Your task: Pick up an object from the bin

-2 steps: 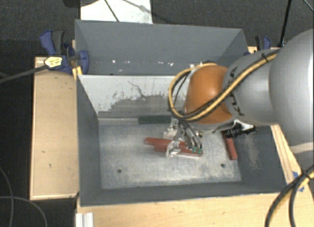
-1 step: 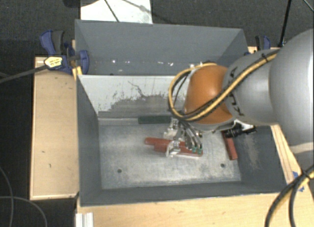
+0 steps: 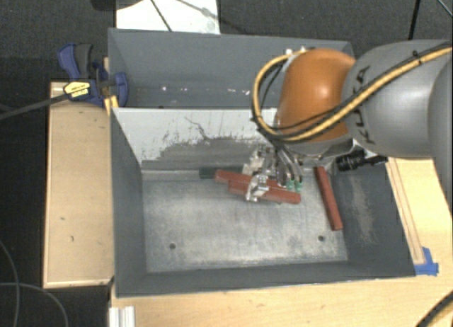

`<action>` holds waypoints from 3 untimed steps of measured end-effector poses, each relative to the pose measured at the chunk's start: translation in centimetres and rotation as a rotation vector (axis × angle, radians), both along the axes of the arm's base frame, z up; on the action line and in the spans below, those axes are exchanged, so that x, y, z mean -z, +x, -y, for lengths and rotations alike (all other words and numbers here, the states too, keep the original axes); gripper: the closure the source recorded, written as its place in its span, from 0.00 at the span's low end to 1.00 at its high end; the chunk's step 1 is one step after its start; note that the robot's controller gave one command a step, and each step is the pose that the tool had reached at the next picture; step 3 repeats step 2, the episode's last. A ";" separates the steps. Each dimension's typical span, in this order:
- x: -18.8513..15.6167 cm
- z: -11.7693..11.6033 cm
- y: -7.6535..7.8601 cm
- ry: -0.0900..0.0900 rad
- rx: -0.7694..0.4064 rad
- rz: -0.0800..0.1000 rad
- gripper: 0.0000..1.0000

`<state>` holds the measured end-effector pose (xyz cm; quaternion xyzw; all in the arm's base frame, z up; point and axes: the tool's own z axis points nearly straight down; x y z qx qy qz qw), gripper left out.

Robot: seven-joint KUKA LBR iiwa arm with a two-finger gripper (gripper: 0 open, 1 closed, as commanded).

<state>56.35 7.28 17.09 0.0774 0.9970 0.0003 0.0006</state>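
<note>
My gripper (image 3: pixel 260 185) hangs low in the middle of the bin, under the arm's orange cover. It is right on top of two reddish-brown sticks (image 3: pixel 230 179) that lie side by side, slanted across the floor. The pair has a dark end (image 3: pixel 207 173) pointing left and a small green bit (image 3: pixel 294 187) near its right end. Part of the pair's middle is hidden by the gripper. A third reddish-brown stick (image 3: pixel 329 207) lies to the right, close to the bin's right wall and apart from the gripper.
The arm with its orange cover and yellow-black cables reaches in from the right and hides the bin's back right corner. The bin's walls slope down on every side, with scuffed bare floor to the left and front of the gripper.
</note>
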 end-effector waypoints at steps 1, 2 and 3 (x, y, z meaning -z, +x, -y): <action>0.0 0.0 0.0 0.000 0.000 0.000 1.00; -5.3 0.0 0.2 0.000 -0.014 -0.004 1.00; -5.3 0.0 0.2 0.000 -0.014 -0.004 1.00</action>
